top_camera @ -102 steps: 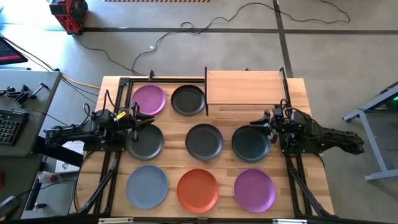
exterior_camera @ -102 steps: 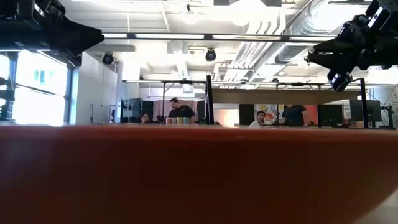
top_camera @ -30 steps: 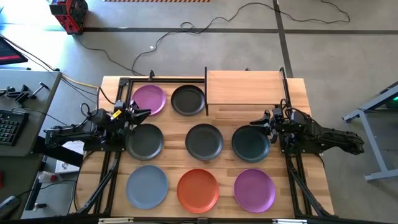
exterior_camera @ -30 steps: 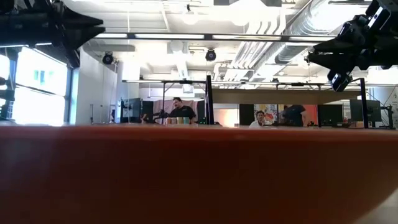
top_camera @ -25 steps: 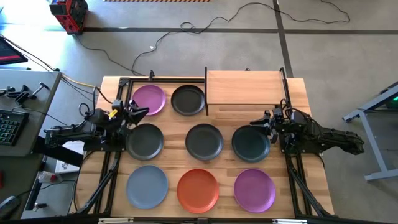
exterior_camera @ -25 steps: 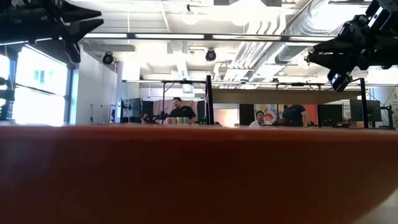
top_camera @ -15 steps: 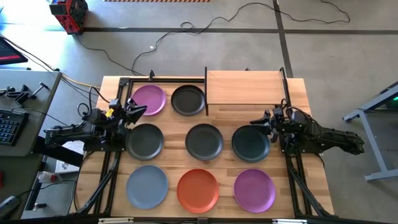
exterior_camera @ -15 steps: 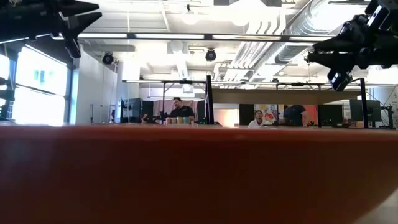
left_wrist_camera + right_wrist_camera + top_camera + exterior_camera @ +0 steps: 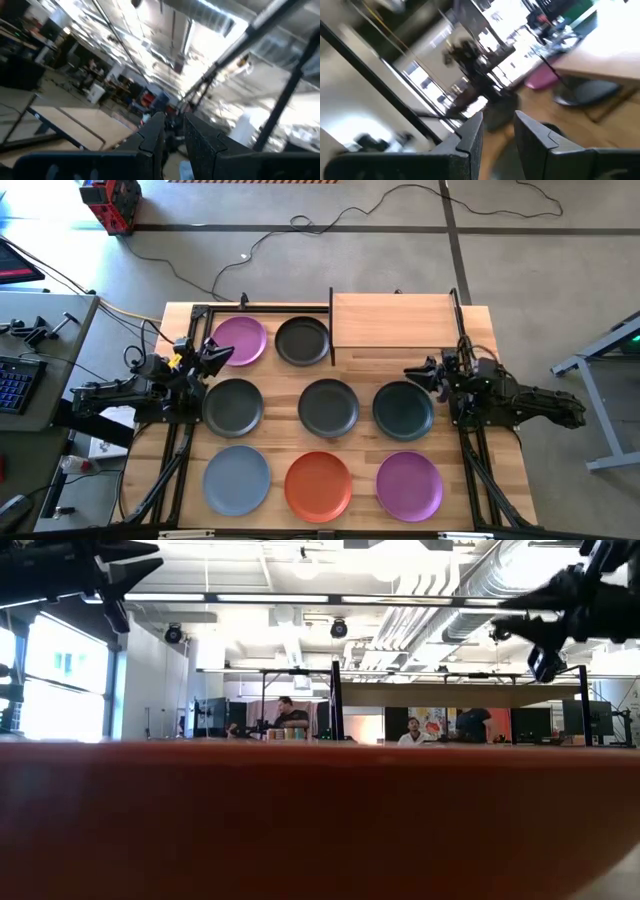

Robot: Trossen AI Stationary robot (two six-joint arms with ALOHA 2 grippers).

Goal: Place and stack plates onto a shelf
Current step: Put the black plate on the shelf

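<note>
Eight plates lie flat on the slatted tabletop: purple (image 9: 240, 340) and black (image 9: 302, 341) in the far row, three dark grey (image 9: 233, 407) (image 9: 328, 407) (image 9: 403, 409) in the middle, and light blue (image 9: 236, 480), orange (image 9: 318, 485) and purple (image 9: 409, 485) in the near row. The light-wood shelf (image 9: 393, 320) stands at the far right, with nothing on its board. My left gripper (image 9: 218, 353) hovers open between the far purple plate and the left dark grey plate, tipped upward. My right gripper (image 9: 412, 372) hovers open above the far edge of the right dark grey plate.
A black metal frame (image 9: 260, 308) runs along the far edge beside the shelf, with a post (image 9: 331, 330) between the black plate and the board. The orange plate's rim (image 9: 320, 820) fills the low view's lower half. A side desk with a keyboard (image 9: 15, 380) stands left of the table.
My left gripper has drawn back from above the left dark grey plate toward the far-left, rising and tipping its fingers upward. My right gripper has lifted slightly and shifted a little toward the far edge. No plate has moved.
</note>
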